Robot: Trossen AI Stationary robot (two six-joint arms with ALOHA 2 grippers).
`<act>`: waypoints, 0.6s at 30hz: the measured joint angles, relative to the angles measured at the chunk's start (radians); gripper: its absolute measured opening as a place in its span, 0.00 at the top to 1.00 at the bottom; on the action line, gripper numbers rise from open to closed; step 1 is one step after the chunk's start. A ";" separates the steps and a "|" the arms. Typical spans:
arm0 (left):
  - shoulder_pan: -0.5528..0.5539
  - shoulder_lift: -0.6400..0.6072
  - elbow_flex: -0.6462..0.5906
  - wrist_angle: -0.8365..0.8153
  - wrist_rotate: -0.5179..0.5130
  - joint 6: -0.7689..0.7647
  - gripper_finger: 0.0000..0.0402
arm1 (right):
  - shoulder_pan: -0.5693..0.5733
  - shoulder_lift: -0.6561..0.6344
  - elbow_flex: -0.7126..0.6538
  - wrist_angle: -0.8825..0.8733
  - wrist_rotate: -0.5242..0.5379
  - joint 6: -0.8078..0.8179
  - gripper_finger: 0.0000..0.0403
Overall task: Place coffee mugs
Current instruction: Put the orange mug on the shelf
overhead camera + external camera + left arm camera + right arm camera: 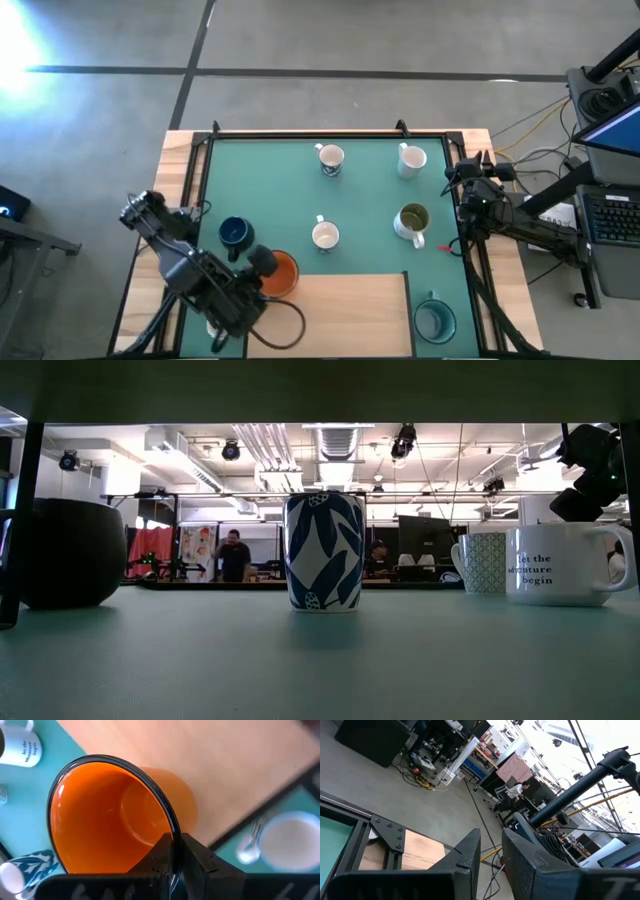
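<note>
The orange mug (110, 815), black-rimmed, is held by my shut left gripper (173, 842) over the near left of the table (280, 272), where the green mat meets the wooden board. A dark blue mug (236, 233) stands just beyond it. Farther off stand a blue-patterned mug (325, 236), two white mugs (330, 158) (411, 160), an olive-green-inside mug (413, 221) and a teal mug (435, 318). My right gripper (491, 840) waits at the table's right edge (458, 175), open, with nothing between its fingers. My left gripper pinches the orange mug's rim wall (173, 832), one finger (159, 857) inside the mug and the other (197, 860) outside. The fingers come from above, slanting down. The mug hangs tilted below them, its mouth turned up toward the wrist, lifted above the board's edge.
A light wooden board (340, 310) covers the near middle of the green mat (370, 190). A white mug (290, 840) stands near the held one on the mat. A black frame (330, 132) rims the mat. People and benches show in the room beyond.
</note>
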 joint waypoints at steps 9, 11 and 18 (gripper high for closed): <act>-0.051 -0.131 -0.191 0.076 0.047 0.171 0.98 | 0.000 0.000 0.000 0.000 0.000 0.000 0.83; -0.063 -0.137 -0.201 0.085 0.044 0.211 0.98 | 0.000 0.000 0.000 0.000 0.000 0.000 0.83; -0.068 -0.130 -0.205 0.084 0.041 0.237 0.98 | 0.000 0.000 0.000 0.000 0.000 0.000 0.83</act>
